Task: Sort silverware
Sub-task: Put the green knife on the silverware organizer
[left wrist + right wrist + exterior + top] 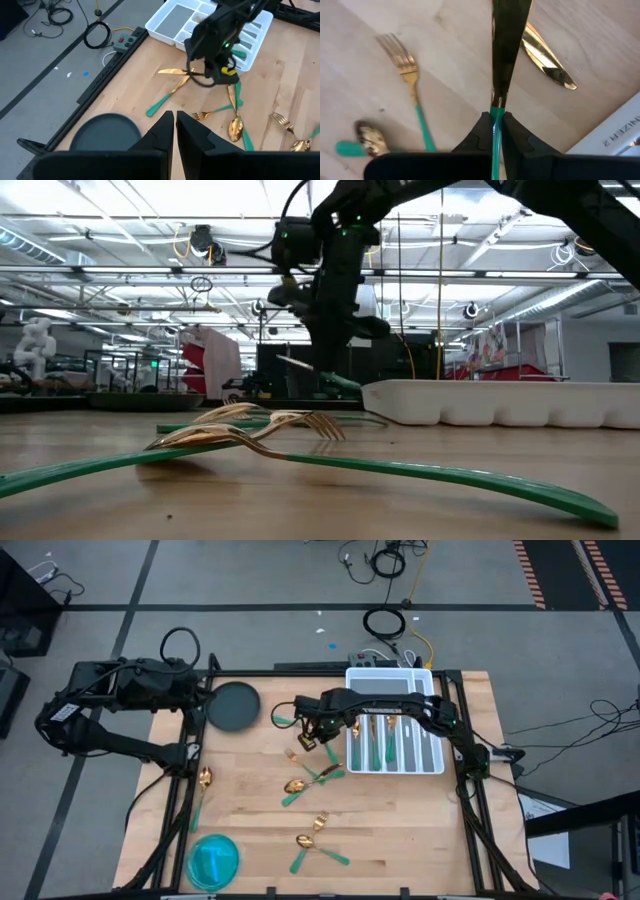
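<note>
Right gripper (306, 737) clamped on a gold-bladed, green-handled knife (507, 45), just left of the white compartmented tray (436, 766), left gripper (175, 122) closed beside the dark round plate (234, 706)

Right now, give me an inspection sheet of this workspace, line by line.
Surface: wooden table, bare in the near right corner.
Job's things: loose silverware scattered mid-table; more pieces already in the white tray; one knife held off the wood; another knife lying beneath it.
Clutter: dark round plate at the far left; blue round dish at the near left.
Grippers: right gripper shut on the held knife's green handle, above the table left of the tray; left gripper shut, empty, near the plate.
Cables: coiled cables and a power strip on the floor beyond the table.
Surroundings: workshop floor; no person seen.
</note>
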`<control>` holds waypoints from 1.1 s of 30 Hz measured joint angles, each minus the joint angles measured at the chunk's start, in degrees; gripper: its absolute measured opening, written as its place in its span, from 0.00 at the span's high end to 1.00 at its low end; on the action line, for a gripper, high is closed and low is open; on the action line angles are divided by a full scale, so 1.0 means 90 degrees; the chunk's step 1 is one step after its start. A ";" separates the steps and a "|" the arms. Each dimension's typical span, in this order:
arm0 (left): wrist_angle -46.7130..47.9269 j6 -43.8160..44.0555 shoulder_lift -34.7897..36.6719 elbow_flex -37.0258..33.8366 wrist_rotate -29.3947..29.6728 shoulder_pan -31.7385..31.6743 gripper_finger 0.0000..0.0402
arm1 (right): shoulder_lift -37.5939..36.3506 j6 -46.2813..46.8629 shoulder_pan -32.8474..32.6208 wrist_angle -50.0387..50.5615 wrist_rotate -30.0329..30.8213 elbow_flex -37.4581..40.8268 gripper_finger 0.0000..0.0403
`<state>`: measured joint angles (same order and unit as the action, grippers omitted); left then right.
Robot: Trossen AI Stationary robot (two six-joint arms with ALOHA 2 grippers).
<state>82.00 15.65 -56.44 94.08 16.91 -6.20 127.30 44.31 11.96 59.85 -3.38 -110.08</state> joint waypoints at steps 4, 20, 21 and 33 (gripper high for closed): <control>-0.0002 -0.0009 0.0002 -0.0002 0.0044 0.0002 0.93 | -0.0083 -0.0002 0.0077 0.0028 0.0013 -0.0008 1.00; -0.0001 -0.0007 0.0000 -0.0002 0.0187 0.0002 0.93 | -0.1533 0.0394 0.0342 0.2340 0.0518 -0.0015 1.00; -0.0002 -0.0007 -0.0001 -0.0002 0.0187 0.0002 0.93 | -0.1614 0.0457 0.0377 0.2505 0.0573 -0.0015 1.00; -0.0002 0.0047 0.0001 -0.0002 0.0199 0.0000 0.93 | -0.1931 0.0398 0.0726 0.3039 0.0881 0.0272 1.00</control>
<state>81.97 16.08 -56.43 94.06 18.70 -6.20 109.93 47.90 18.49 87.20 4.55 -107.63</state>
